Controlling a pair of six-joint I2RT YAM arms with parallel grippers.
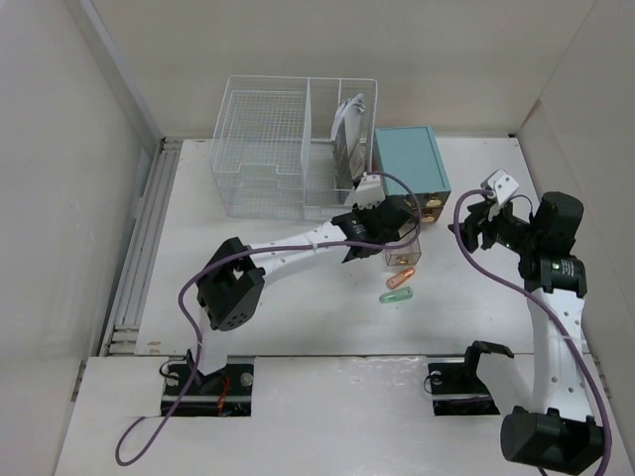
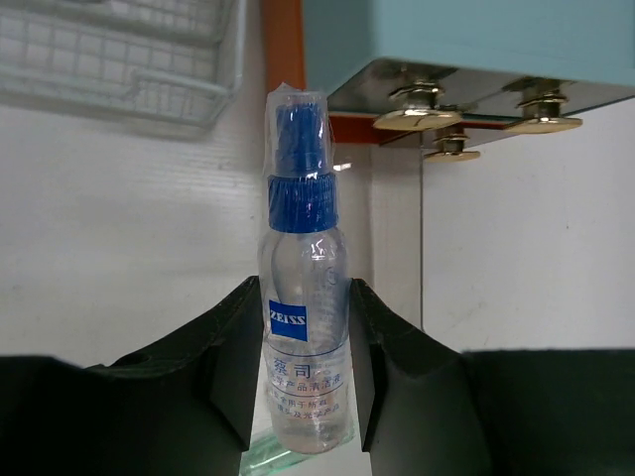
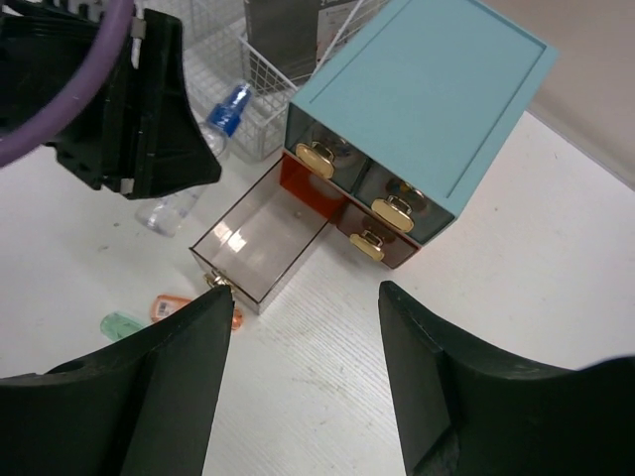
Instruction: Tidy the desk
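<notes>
- Desk (image 1: pixel 298 317): large white flat top, walled by pale panels at the back and both sides. Everything listed below stands on it or hangs over it.
- Left claw (image 2: pixel 306 297): reached out to the middle of the desk, just in front of the basket and beside the drawer box. Its two black fingers are narrowed and clamped on a spray bottle.
- Spray bottle (image 2: pixel 298 228): small, with a clear body, a blue cap under a clear cover and a blue-and-white label. It is gripped by its lower half, one finger on each side, with the cap end pointing towards the drawer box. It is held clear of the desk.
- Right claw (image 3: pixel 305 297): held over the right part of the desk, facing the front of the drawer box. The fingers are spread wide with nothing between them.
- Drawer box (image 1: pixel 409 159): teal top, set at the back just right of the basket, with small drawers that have gold handles (image 3: pixel 316 159).
- Open drawer (image 3: pixel 260 243): clear-walled, lower row, pulled out towards the near side.
- Wire basket (image 1: pixel 263 149): white, at the back centre and split into compartments. Grey flat items (image 1: pixel 347 134) stand in the right-hand one.
- Orange piece (image 1: pixel 400 281): small, lying on the desk just in front of the open drawer.
- Green piece (image 1: pixel 397 296): small, lying just beside the orange one on its near side.
</notes>
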